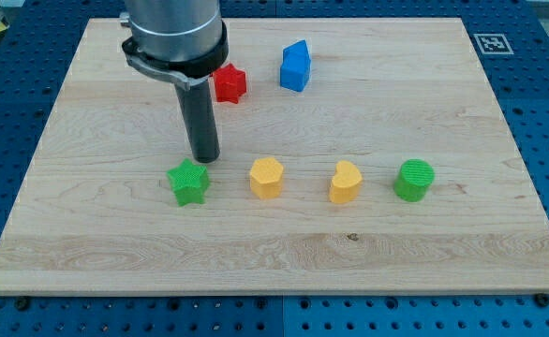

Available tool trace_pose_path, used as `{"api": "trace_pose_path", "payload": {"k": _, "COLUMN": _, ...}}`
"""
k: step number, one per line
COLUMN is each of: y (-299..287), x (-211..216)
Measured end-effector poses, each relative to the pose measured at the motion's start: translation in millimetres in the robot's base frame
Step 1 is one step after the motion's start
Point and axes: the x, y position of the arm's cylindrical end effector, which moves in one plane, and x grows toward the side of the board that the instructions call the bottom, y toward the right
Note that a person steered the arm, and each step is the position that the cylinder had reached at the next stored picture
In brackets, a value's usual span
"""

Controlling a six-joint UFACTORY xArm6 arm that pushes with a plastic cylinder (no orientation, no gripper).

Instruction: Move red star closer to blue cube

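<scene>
The red star lies near the view's top, left of centre. The blue cube stands just to its right and slightly higher, with a small gap between them. My tip rests on the board below and a little left of the red star, just above the green star. The rod's body rises in front of the red star's left edge.
A row sits across the middle of the wooden board: the green star, a yellow hexagonal block, a yellow heart-like block and a green cylinder. A tag marker is at the board's top right corner.
</scene>
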Motion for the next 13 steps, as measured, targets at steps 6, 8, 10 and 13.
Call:
{"api": "trace_pose_path", "payload": {"k": 6, "y": 59.7, "x": -45.7}}
{"api": "trace_pose_path", "payload": {"k": 8, "y": 9.3, "x": -77.3}}
{"api": "trace_pose_path", "payload": {"k": 10, "y": -41.8, "x": -105.8}}
{"api": "trace_pose_path", "payload": {"k": 13, "y": -22.6, "x": -123.5}}
